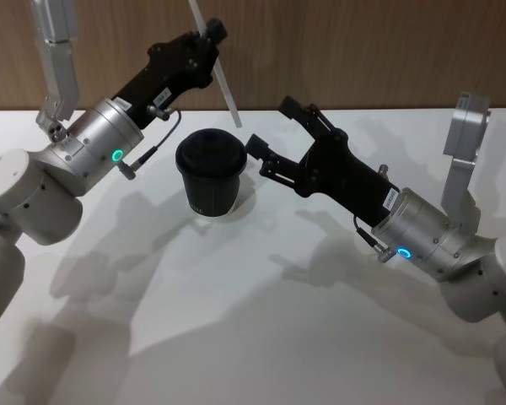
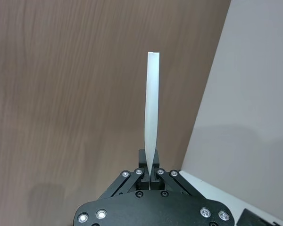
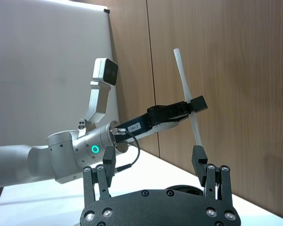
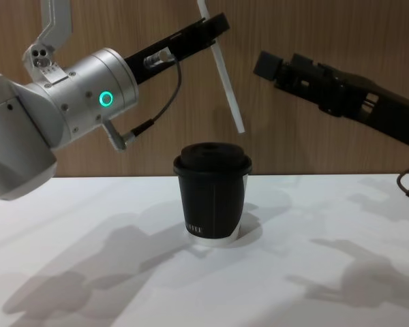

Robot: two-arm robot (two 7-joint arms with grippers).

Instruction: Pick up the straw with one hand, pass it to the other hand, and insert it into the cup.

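Bright even overhead light; soft multiple arm shadows on white table (image 1: 236, 337); frames sharp, no glare.

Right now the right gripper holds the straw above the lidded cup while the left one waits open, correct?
Sides are swapped. The left gripper has its fingers shut on the straw above the lidded cup; the right gripper waits open. The head view shows it.

The cup's (image 4: 212, 197) small white lettering is too small to read.
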